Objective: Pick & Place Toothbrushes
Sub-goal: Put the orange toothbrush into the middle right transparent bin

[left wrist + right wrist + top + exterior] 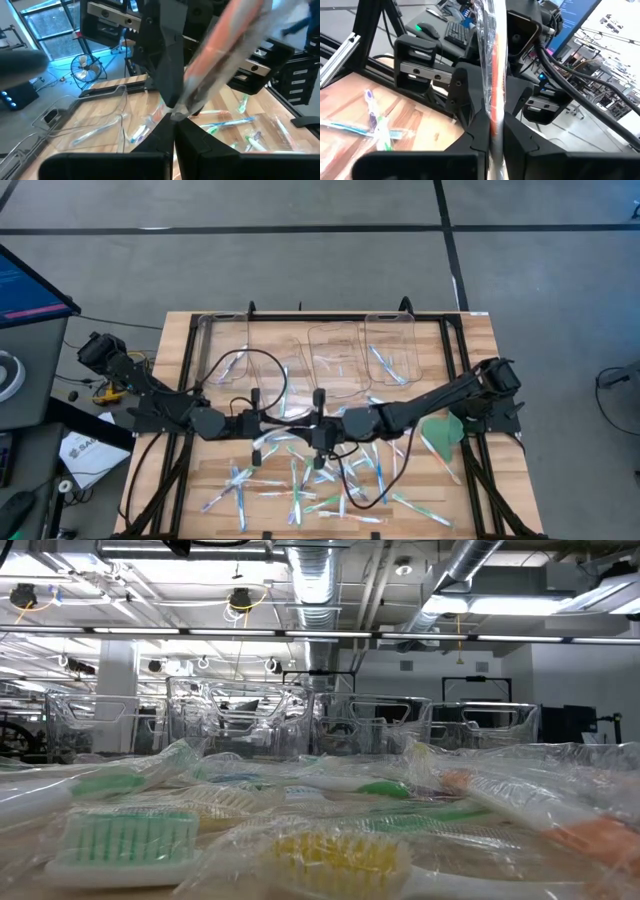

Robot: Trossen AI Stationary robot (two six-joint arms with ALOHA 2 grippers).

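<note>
A toothbrush with an orange handle [220, 45], in clear wrap, is held above the middle of the table between both grippers. My left gripper [174, 122] comes from the table's left and is shut on it. My right gripper [493, 131] comes from the right, facing the left one, and is shut on the same brush [492, 55]. In the high view the two grippers [305, 424] [332, 424] meet over the pile of loose wrapped toothbrushes [300, 485], which lie flat on the wooden table. My left gripper pinches the wrapped toothbrush between its two fingers near one end [182, 107], coming level from the table's left. The rest of the brush slants up and away from the fingers, clear of the table. My right gripper pinches the same toothbrush between its two fingers on the orange handle [494, 112], coming level from the table's right. The fingers lie across the brush, which stands roughly upright in the hold, clear of the table.
Clear plastic bins [335, 355] stand in a row along the table's far side; the right one holds a few toothbrushes [385, 365]. A flat green leaf-shaped piece [442, 430] lies at the right. Black frame rails [185, 380] edge the table.
</note>
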